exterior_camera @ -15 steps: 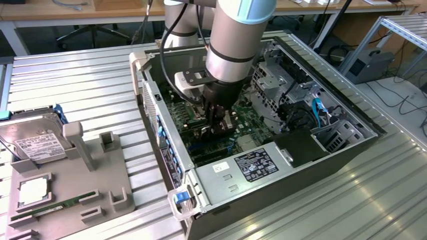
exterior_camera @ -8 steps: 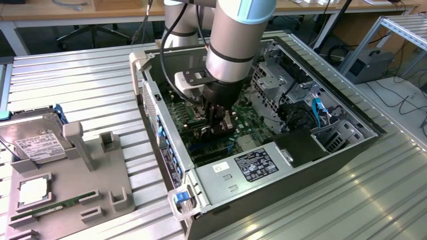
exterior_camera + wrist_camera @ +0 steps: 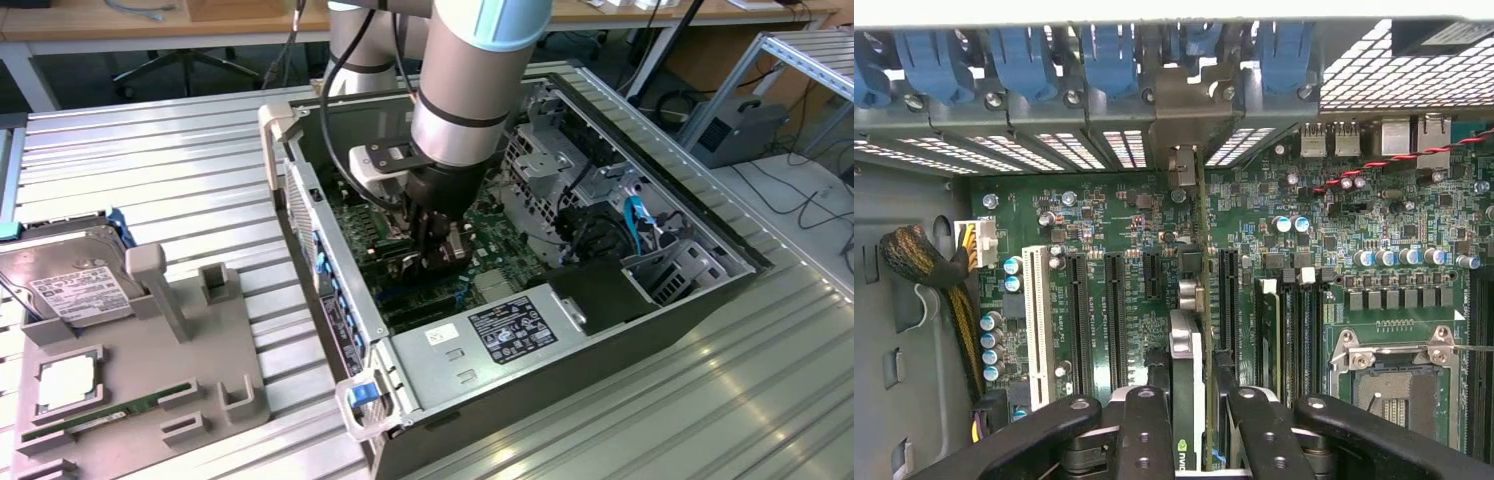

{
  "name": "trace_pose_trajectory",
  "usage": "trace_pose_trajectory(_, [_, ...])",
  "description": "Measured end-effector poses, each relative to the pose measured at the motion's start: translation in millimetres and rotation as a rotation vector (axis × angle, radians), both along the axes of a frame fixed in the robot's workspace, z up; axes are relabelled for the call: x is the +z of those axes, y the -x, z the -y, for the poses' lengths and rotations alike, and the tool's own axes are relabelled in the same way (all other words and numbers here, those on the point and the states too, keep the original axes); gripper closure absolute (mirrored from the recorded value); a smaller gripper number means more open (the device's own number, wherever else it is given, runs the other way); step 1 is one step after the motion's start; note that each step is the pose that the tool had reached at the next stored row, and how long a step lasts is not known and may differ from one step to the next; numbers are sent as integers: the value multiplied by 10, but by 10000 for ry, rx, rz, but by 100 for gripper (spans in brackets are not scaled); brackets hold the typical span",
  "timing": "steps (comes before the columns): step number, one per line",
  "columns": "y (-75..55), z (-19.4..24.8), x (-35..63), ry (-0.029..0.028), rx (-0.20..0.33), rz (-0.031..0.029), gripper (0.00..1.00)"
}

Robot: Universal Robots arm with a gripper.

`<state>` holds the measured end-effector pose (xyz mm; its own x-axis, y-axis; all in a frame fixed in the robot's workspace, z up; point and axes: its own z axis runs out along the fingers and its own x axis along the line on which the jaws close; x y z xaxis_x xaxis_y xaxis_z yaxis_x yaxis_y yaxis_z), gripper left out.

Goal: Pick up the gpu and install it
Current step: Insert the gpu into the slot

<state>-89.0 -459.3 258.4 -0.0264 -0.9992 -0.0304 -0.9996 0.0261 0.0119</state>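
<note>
A ribbed metal tabletop [image 3: 160, 170] sits before wooden desks [image 3: 147, 20] and an aluminium rack [image 3: 801, 60].

Likely Nvidia logo on gpu [image 3: 1187, 420]

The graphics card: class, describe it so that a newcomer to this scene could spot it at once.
Start at the open computer case on the metal table, where the robot arm reaches in over the green motherboard. The gripper is shut on the graphics card, held edge-on above the row of long slots. Unlike the boards around it, it stands upright, with a dark face.
</note>
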Motion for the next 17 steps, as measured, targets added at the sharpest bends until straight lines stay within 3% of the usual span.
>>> trace_pose_trajectory(17, [41, 1, -14, -8, 6, 14, 73])
